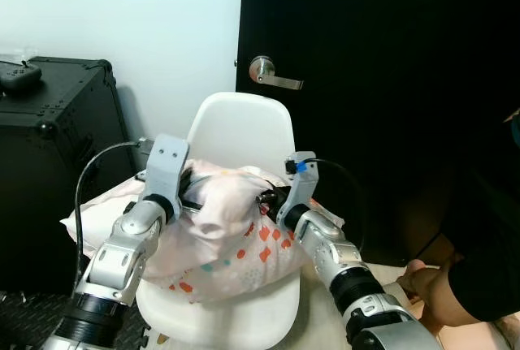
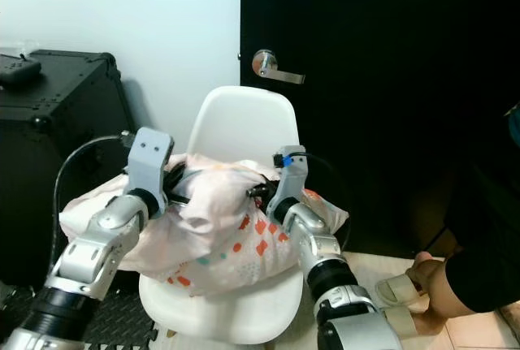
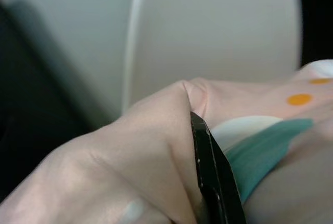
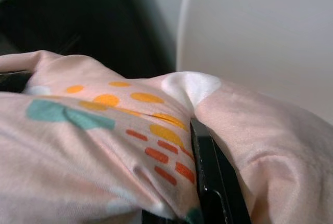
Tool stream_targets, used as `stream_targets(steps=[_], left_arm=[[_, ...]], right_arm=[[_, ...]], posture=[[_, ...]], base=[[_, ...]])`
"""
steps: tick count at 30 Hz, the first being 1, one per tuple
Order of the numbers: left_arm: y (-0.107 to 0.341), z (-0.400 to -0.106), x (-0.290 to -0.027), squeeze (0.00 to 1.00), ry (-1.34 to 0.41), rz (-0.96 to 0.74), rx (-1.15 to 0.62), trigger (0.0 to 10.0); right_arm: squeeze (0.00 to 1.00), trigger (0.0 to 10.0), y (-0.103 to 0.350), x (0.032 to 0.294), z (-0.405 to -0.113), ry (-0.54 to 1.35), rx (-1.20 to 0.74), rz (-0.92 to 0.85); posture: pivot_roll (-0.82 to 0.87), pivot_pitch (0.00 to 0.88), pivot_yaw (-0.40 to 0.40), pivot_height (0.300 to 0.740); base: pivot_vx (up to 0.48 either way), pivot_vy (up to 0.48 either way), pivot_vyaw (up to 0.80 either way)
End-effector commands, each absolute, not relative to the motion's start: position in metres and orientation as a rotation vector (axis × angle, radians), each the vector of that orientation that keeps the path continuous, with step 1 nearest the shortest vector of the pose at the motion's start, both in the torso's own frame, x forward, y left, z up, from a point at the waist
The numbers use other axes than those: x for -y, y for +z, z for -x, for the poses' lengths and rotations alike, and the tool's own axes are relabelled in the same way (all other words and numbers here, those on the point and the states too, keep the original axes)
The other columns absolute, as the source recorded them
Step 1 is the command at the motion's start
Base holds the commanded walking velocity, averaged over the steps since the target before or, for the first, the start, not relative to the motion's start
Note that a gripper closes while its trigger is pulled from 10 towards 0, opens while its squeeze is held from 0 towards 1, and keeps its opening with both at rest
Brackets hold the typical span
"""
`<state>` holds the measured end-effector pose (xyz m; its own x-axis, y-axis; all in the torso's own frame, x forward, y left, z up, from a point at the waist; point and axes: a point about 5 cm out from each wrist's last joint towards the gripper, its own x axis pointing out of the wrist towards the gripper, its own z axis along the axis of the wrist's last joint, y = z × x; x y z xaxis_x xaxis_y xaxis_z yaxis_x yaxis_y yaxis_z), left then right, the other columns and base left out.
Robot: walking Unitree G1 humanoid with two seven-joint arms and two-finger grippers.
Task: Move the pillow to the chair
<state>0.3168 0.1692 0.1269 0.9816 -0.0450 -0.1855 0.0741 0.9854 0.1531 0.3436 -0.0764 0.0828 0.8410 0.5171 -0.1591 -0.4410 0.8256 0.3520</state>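
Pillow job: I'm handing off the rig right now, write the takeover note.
Left claw: shut on the pillow, pinching a fold at its top.
Right claw: shut on the pillow from the other side.
Pillow: lies on the seat of the white chair, overhanging both sides.
Done: pillow is at the chair.
Left: open both claws and back the arms off; a person crouches close by on the right.

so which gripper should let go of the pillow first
Probably right. The pillow already lies on the chair seat, but it overhangs on the left gripper side, so that one could nudge it inward while the right gripper releases.
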Motion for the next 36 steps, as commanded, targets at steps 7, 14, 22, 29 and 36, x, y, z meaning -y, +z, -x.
stream_targets(steps=[7, 14, 22, 29, 36], left_arm=[[0.097, -0.3, -0.241, 0.0, 0.277, -0.264, -0.28, 10.0], [0.086, -0.294, -0.243, 0.0, 0.306, -0.184, -0.306, 10.0], [0.086, -0.297, -0.227, 0.0, 0.242, -0.227, -0.257, 10.0], [0.085, -0.297, -0.221, 0.0, 0.222, -0.223, -0.242, 10.0], [0.087, -0.298, -0.219, 0.0, 0.225, -0.209, -0.21, 10.0]], right_arm=[[0.0, 10.0, 0.066, 0.119, -0.341, 0.298, -0.258, -0.206], [0.0, 10.0, 0.064, 0.122, -0.339, 0.281, -0.221, -0.239], [0.0, 10.0, 0.066, 0.122, -0.339, 0.306, -0.194, -0.243], [0.0, 10.0, 0.066, 0.121, -0.339, 0.318, -0.184, -0.238], [0.0, 10.0, 0.064, 0.119, -0.337, 0.347, -0.186, -0.233]], posture=[[0.14, 0.0, -0.106, 0.74], [0.14, 0.0, -0.109, 0.73], [0.13, 0.0, -0.112, 0.705], [0.13, 0.0, -0.112, 0.685], [0.13, 0.0, -0.117, 0.68]], base=[[0.0, 0.0, 0.0], [0.0, 0.0, 0.0], [0.0, 0.0, 0.0], [0.0, 0.0, 0.0], [0.0, 0.0, 0.0]])
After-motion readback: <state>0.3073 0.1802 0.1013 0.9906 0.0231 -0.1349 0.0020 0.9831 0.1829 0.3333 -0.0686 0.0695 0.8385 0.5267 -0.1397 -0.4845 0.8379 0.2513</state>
